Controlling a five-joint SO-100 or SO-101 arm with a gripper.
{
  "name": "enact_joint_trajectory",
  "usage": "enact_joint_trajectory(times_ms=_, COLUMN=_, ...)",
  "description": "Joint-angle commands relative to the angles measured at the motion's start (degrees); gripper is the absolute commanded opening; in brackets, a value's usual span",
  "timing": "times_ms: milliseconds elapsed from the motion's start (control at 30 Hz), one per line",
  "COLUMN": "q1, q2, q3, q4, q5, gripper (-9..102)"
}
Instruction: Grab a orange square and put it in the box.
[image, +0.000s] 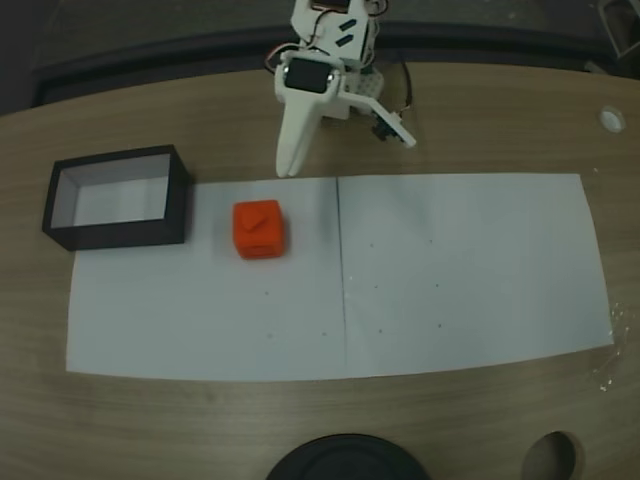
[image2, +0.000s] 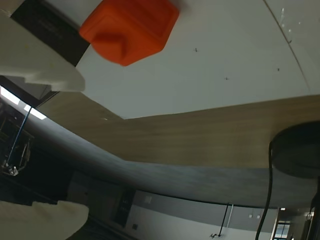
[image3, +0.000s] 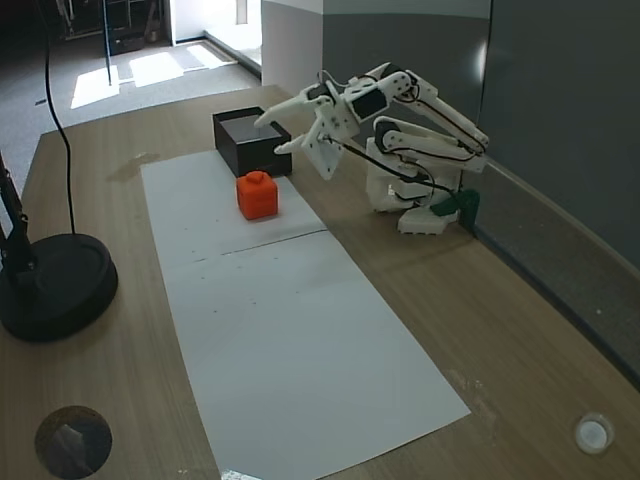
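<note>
Your orange square (image: 259, 230) is a rounded bright cube, nub up, sitting on white paper (image: 460, 270). Your hand (image3: 277, 132) hovers near it, fingers apart, empty.

We are counting one orange square (image: 259, 230) lying below the gripper (image: 288, 170) in a fixed view, and one box (image: 118, 197) to its lower left there. We are seeing two white paper sheets (image: 460, 270) side by side on one desk (image: 500, 120). We are also counting one black round base (image3: 55, 285) and one white arm (image3: 400, 130).
</note>
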Motion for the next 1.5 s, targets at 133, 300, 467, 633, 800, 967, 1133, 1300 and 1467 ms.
enact_joint_trajectory(times_ms=133, q1=0.3, q2=-1.8, q3=-12.8, q4=6.2, q5=1.1, gripper=38)
enact_joint_trajectory(times_ms=300, q1=-1.8, q2=-17.1, q3=-15.9, q4=7.7, q5=-0.5, gripper=38)
enact_joint_trajectory(times_ms=467, q1=-2.2, q2=-36.6, q3=-25.3, q4=9.1, q5=-0.4, gripper=38)
enact_joint_trajectory(times_ms=633, q1=-1.6, q2=-56.8, q3=-37.0, q4=14.6, q5=0.0, gripper=38)
enact_joint_trajectory(times_ms=800, q1=-1.4, q2=-72.1, q3=-45.5, q4=21.6, q5=0.0, gripper=39)
enact_joint_trajectory(times_ms=967, q1=1.0, q2=-81.0, q3=-46.8, q4=19.1, q5=-0.1, gripper=39)
enact_joint_trajectory(times_ms=1133, q1=5.0, q2=-86.7, q3=-46.4, q4=16.0, q5=-0.6, gripper=39)
enact_joint_trajectory(times_ms=1300, q1=8.2, q2=-90.9, q3=-46.3, q4=13.7, q5=-3.0, gripper=38)
enact_joint_trajectory(times_ms=1467, q1=9.1, q2=-95.4, q3=-46.4, q4=12.0, q5=-4.1, gripper=38)
